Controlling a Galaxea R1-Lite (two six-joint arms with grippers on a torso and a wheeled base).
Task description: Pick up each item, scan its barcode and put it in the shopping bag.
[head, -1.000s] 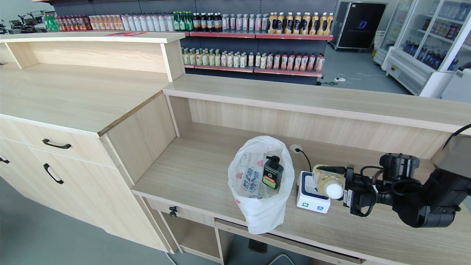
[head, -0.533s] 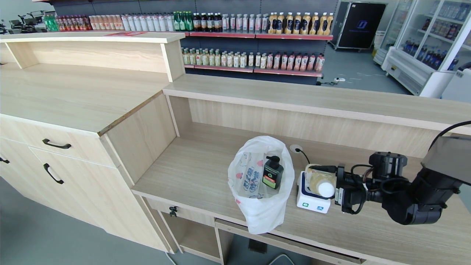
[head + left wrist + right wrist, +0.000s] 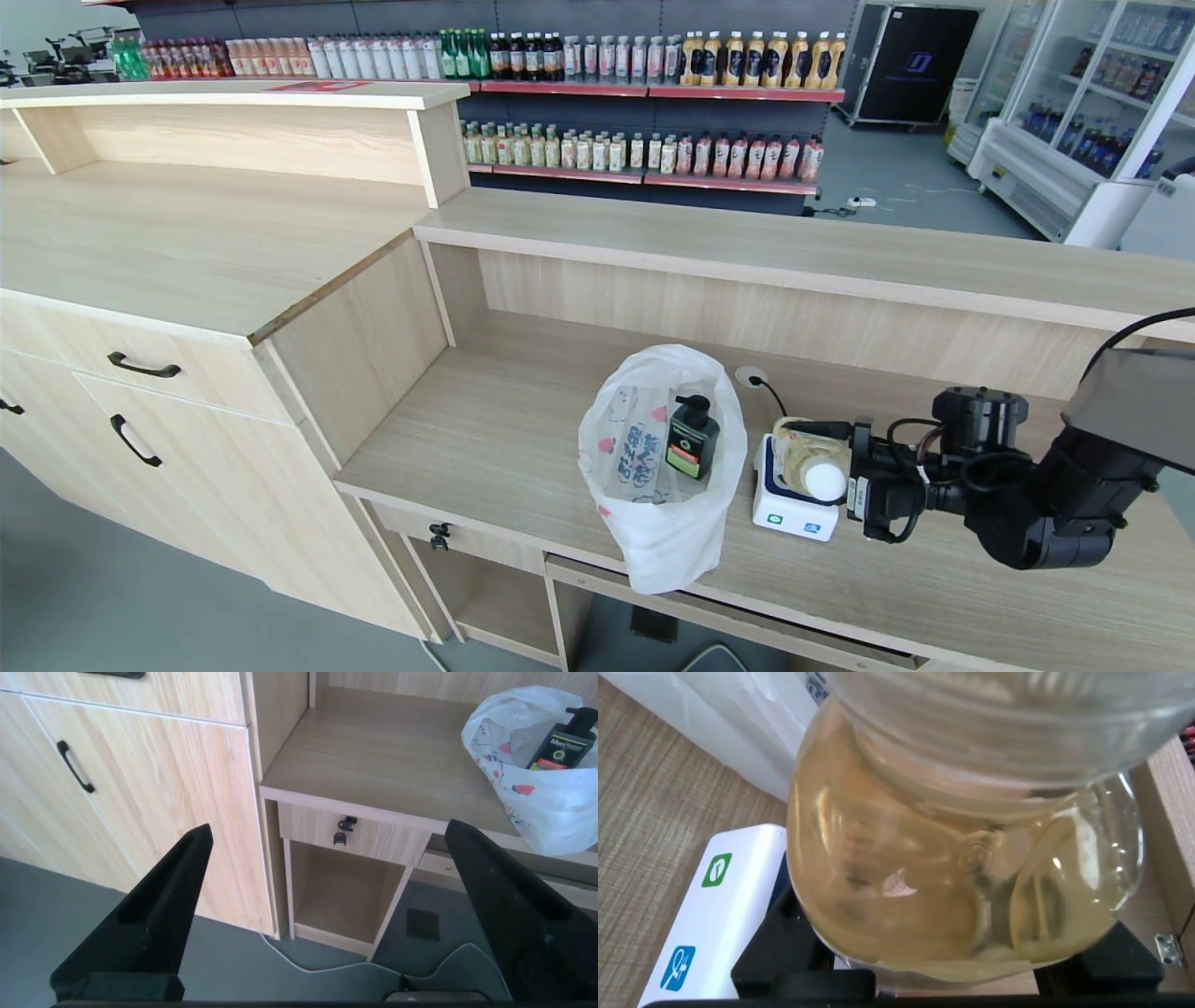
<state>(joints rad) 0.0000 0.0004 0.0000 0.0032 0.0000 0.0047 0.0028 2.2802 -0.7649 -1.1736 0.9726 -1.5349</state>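
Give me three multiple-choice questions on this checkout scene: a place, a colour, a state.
1. Where is the bottle that the right gripper holds? A on the floor B over the white scanner C on the top ledge
2. What colour is the pump bottle in the shopping bag? A yellow B white C black
3. How is the left gripper? A open B shut on a bottle C shut on a handle
Answers: B, the scanner lies right under it; C, its body is dark; A, its fingers stand wide apart.

Some words can be read. The white scanner (image 3: 789,515) beside the bag (image 3: 653,546) has green and blue signs.
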